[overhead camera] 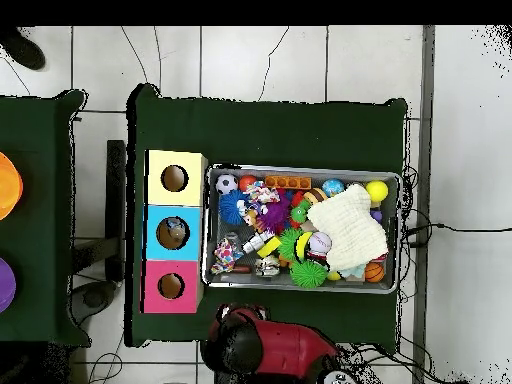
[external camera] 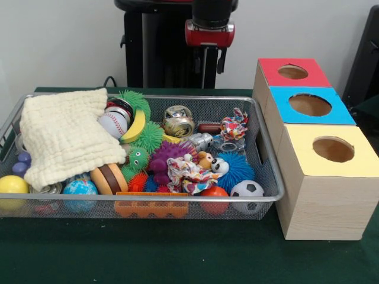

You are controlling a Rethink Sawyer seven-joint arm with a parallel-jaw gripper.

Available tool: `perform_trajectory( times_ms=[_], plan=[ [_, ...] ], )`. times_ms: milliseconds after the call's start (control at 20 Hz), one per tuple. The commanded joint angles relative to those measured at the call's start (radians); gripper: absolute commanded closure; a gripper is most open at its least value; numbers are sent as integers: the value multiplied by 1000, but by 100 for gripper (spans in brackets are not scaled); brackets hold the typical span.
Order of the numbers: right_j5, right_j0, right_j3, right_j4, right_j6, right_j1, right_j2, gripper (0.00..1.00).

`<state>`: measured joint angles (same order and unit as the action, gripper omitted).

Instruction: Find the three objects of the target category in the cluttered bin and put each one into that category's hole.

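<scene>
Green table cloth under mesh bin.

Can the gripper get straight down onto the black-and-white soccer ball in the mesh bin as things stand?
Probably yes. The black-and-white soccer ball lies uncovered in a corner of the wire mesh bin, with nothing on top. The bin walls and the blue spiky ball crowd its sides. The arm is drawn back.

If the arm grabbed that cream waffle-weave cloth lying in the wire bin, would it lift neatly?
Probably not. The cream waffle-weave cloth looks soft and crumpled, so it would likely droop. It seems light. It drapes over toys in the wire bin, so pulling it might nudge the white baseball.
</scene>
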<state>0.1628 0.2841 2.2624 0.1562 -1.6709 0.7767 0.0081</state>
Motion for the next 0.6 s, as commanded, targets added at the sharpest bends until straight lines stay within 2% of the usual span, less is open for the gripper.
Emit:
perform_trajectory(
  times_ms=[50, 400, 600],
  plan=[
    [152, 36, -25, -90, -134, 129, 124, 0],
    [163, -40, -76, -89, -147, 121, 73, 0],
    [117, -93, -125, -70, -152, 77, 41, 0]
  ],
)
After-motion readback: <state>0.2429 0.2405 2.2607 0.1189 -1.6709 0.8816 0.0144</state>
